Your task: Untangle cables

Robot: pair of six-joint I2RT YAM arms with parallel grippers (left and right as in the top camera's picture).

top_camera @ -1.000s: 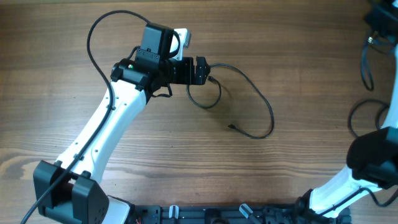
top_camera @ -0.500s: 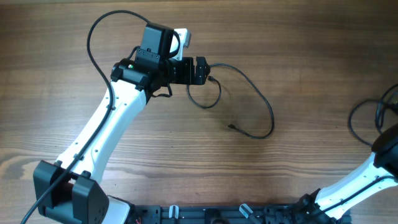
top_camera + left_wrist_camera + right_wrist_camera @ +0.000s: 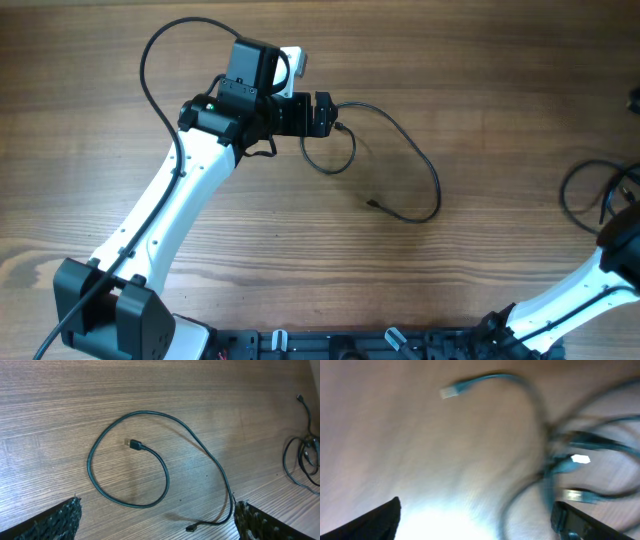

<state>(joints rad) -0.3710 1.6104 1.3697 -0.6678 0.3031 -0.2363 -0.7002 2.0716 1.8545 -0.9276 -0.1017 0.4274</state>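
Observation:
One thin black cable (image 3: 165, 467) lies alone on the wood, curled in a loop with a small plug (image 3: 135, 444) inside it and its other plug (image 3: 192, 528) near the frame's bottom. My left gripper (image 3: 157, 527) hovers open above this loop (image 3: 330, 155), both fingertips (image 3: 57, 520) apart and holding nothing. A tangle of several black cables (image 3: 590, 190) sits at the table's right edge. The blurred right wrist view shows that tangle (image 3: 570, 450), one plug (image 3: 448, 392) flung out and silver plug ends (image 3: 580, 459). My right gripper (image 3: 475, 525) is open above it.
The left arm (image 3: 170, 210) stretches diagonally from the near left base, with its own thick wire (image 3: 165, 50) arching above. The right arm (image 3: 610, 265) rises from the near right. The wooden table (image 3: 480, 90) shows bare wood between the two cable groups.
The right arm has dropped from the far right corner toward the near edge. The bundle it had lifted now lies on the table. The left arm has not moved.

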